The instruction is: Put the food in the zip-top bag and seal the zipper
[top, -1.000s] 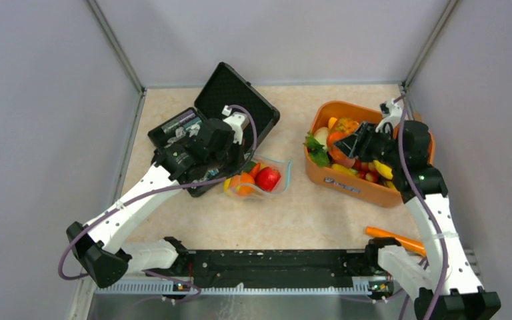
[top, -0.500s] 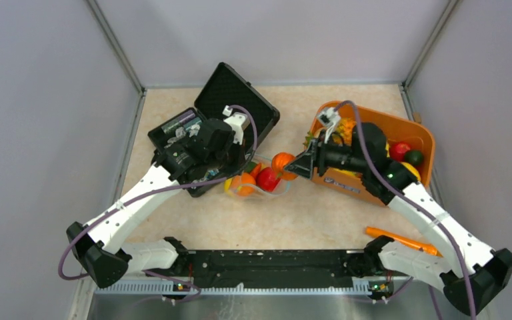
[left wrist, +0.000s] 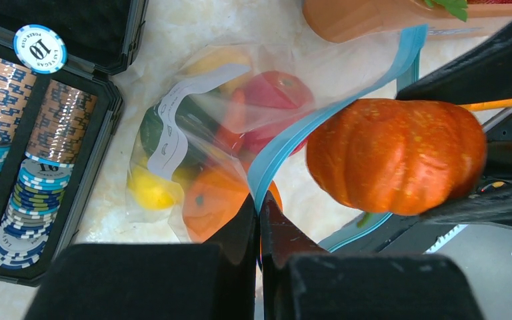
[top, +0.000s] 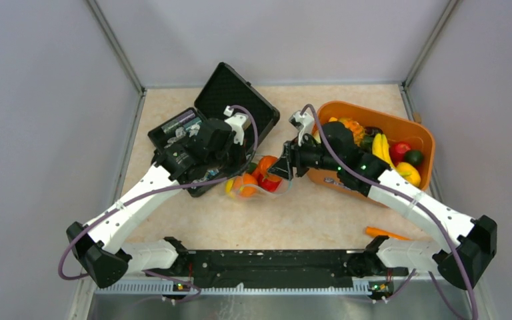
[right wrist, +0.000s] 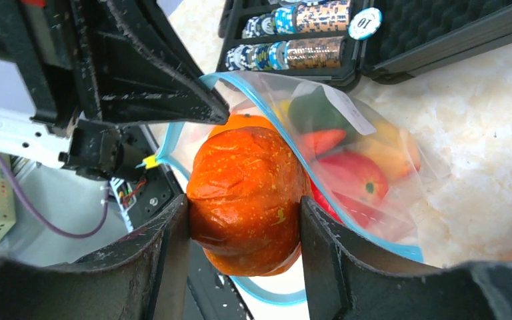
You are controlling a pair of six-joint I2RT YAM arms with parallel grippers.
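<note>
The right fingers [right wrist: 163,267], matte black with a rough, scuffed face, stand about half open and clamp a toy pumpkin [right wrist: 247,193] between them. It is squat and ribbed, glossy orange plastic with paler speckles. It hangs right at the open mouth of the zip-top bag [left wrist: 260,57], its side against the zipper [left wrist: 307,127], a thin teal-blue band curving along the rim. The left fingers [left wrist: 237,233] are pressed fully together, pinching that teal band.

The bag is soft, clear film, crinkled and a bit cloudy. It lies on the marbled beige surface [right wrist: 493,153] between the black case [top: 240,90] and the orange basket [top: 407,130]. Through the film show a smooth red fruit [left wrist: 280,93], a round orange piece [left wrist: 213,200], a yellow piece [left wrist: 150,190] and something dark green [left wrist: 197,130]. A white label patch [left wrist: 168,153] runs across the bag; its print is too small to read.

The case is hard plastic with dimpled foam in the lid and holds rows of striped poker chips [left wrist: 37,200]. A loose chip [left wrist: 39,48] reads "10".
</note>
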